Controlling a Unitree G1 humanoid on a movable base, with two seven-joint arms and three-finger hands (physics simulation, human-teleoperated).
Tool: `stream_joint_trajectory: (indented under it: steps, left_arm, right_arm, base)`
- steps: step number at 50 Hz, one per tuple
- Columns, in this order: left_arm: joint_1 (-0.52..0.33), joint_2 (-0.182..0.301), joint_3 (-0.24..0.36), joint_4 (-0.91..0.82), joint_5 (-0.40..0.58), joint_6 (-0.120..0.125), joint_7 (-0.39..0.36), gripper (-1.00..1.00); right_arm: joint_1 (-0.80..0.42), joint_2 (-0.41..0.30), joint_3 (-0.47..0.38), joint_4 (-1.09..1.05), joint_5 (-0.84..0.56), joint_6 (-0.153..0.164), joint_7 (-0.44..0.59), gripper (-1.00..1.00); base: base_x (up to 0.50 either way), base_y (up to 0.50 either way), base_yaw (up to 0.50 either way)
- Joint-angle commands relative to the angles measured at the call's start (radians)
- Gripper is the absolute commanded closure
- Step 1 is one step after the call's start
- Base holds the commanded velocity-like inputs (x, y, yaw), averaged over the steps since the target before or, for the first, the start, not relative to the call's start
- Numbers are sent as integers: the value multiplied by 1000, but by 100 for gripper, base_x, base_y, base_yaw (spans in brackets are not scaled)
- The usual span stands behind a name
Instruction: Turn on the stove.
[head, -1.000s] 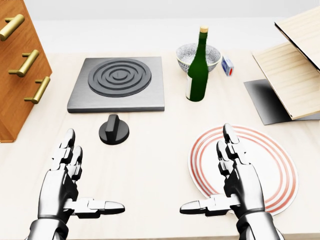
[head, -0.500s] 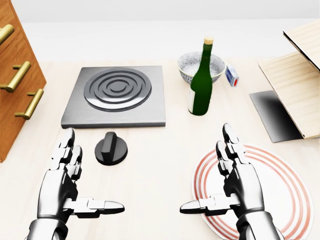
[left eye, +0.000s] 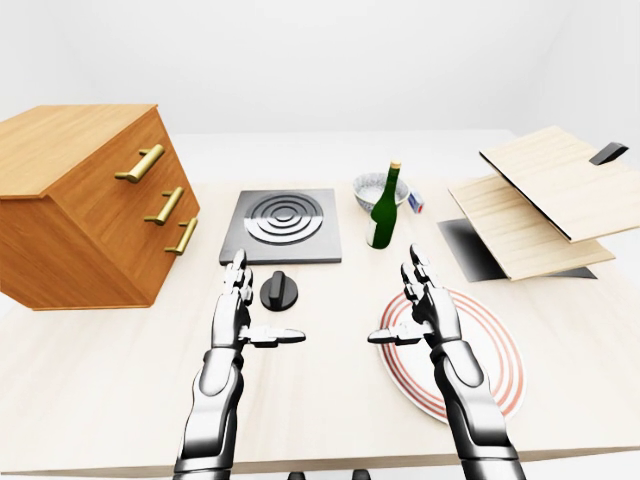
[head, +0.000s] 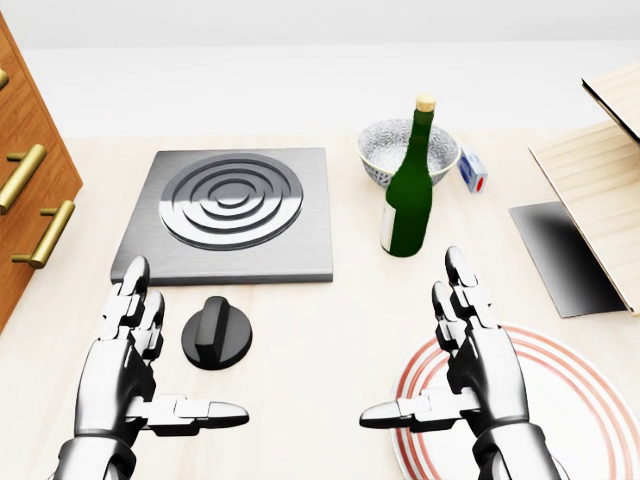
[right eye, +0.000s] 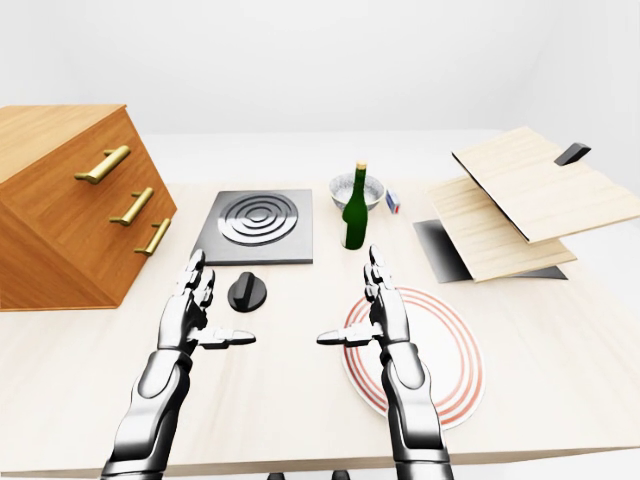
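Note:
A grey stove plate (head: 228, 218) with a ringed burner lies on the pale table, left of centre in the head view. Its black round knob (head: 216, 338) sits apart, just below the plate's lower edge. My left hand (head: 150, 370) hovers open to the left of the knob and slightly below it, fingers up and thumb pointing right, not touching it. My right hand (head: 445, 365) is open too, held over the left rim of a red-ringed plate (head: 580, 420). Neither hand holds anything.
A green bottle (head: 409, 192) stands right of the stove, with a patterned bowl (head: 383, 148) and a small blue-and-white box (head: 472, 169) behind it. A wooden drawer chest (left eye: 85, 210) stands at the left. Stacked wooden boards (left eye: 540, 205) lie at the right over a dark mat (left eye: 470, 250).
The whole picture has slid downward in the head view: the camera has moved toward the stove, so knob and plate sit lower and closer to my hands. The hands keep their pose.

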Motion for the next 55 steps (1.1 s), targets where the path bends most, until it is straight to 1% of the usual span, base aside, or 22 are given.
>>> stream_joint_trajectory:
  steps: [1, 4, 5, 6, 11, 13, 15, 16, 18, 21, 23, 25, 28, 31, 33, 34, 35, 50, 55]
  left_arm:
    - [2, 0, -2, -1, 1, 7, -2, -100]
    - [1, -1, -4, 4, -7, 11, -11, -100]
    - [-4, -1, -2, 15, -8, 7, -11, -100]
    - [-18, 0, 2, 45, -9, -5, -9, -100]
    - [-43, 2, 3, 106, -8, -25, -5, -100]
    - [-54, 3, 3, 140, -8, -43, -5, -100]
    - [-63, 4, 3, 162, -10, -48, -5, -100]
    - [-66, 3, 2, 171, -9, -52, -4, -100]
    - [-70, 3, -2, 186, -5, -56, -2, -100]
    - [-77, 2, -3, 209, -9, -61, -5, -100]
    - [-79, 0, -8, 223, -6, -67, -5, -100]
    - [-77, -2, -11, 225, -6, -65, -5, -100]
    - [-84, -2, -10, 244, -8, -70, -6, -100]
    - [-98, -3, -10, 293, -11, -88, -9, -100]
    - [-102, -5, -13, 314, -14, -92, -11, -100]
    - [-105, -7, -14, 331, -16, -99, -14, -100]
    - [-109, -8, -17, 356, -10, -114, -11, -100]
    - [-105, -22, -40, 405, -1, -114, -14, -100]
    - [-74, -34, -59, 379, 0, -114, -20, -100]
  right_arm:
    - [4, 0, 1, 3, -4, -16, 0, -100]
    - [6, 0, 1, 1, -4, -18, 1, -100]
    - [6, 0, 1, 1, -4, -19, 1, -100]
    - [7, 1, 2, 0, -5, -20, 1, -100]
    - [1, -1, -1, 5, -5, -19, 0, -100]
    - [-1, -1, -2, 7, -4, -18, 0, -100]
    - [-3, -2, -2, 15, -11, -26, -3, -100]
    - [-2, -2, -3, 11, -9, -22, -3, -100]
    - [-4, -3, -6, 11, -5, -22, -1, -100]
    - [-6, -4, -11, 2, 3, -11, -1, -100]
    - [-4, -5, -12, -2, 4, -13, -1, -100]
    - [-5, -5, -14, -3, 7, -12, 0, -100]
    - [-7, -6, -17, -8, 12, -4, 1, -100]
    - [-15, -8, -22, -2, 16, -1, -2, -100]
    - [-17, -9, -24, -3, 18, 2, -3, -100]
    - [-19, -10, -26, 0, 20, 2, -3, -100]
    - [-21, -11, -29, -3, 24, 7, -3, -100]
    - [-27, -16, -41, -19, 39, 29, -6, -100]
    - [-27, -17, -44, -25, 43, 34, -6, -100]
  base:
    - [0, 0, 0]
    - [0, 0, 0]
    - [0, 0, 0]
    - [0, 0, 0]
    - [0, 0, 0]
    - [0, 0, 0]
    - [0, 0, 0]
    - [0, 0, 0]
    - [0, 0, 0]
    - [0, 0, 0]
    - [0, 0, 0]
    - [0, 0, 0]
    - [0, 0, 0]
    - [0, 0, 0]
    - [0, 0, 0]
    - [0, 0, 0]
    - [0, 0, 0]
    - [0, 0, 0]
    - [0, 0, 0]
